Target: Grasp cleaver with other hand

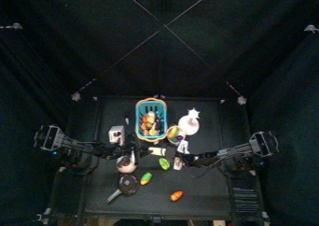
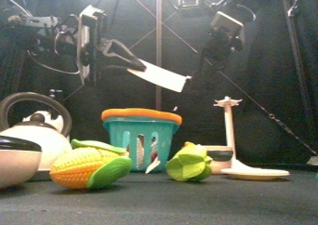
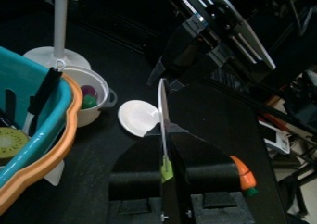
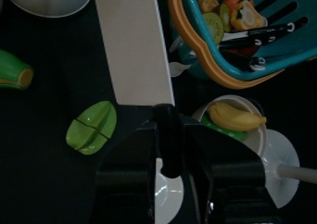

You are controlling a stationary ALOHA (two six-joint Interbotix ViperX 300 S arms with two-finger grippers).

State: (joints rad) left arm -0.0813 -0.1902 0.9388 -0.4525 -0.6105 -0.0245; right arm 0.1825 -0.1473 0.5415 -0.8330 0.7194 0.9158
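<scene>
Hanging above the table's middle, the cleaver [image 2: 159,74] is being clamped by its handle in the right gripper [image 2: 114,54]. The left gripper [image 4: 164,126] is pinching the blade's far end, in front of the teal basket [image 2: 140,136].

Both end effectors [image 2: 122,54] [image 4: 164,126] raised, clamped

Cleaver [image 4: 133,56] blade smooth, matt white plastic; basket [image 2: 140,136] glossy teal plastic; kettle [image 2: 33,123] off-white plastic.

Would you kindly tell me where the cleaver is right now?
The cleaver is in the air in the front view, held by the left gripper in front of the teal basket, blade sloping down toward the right.
</scene>
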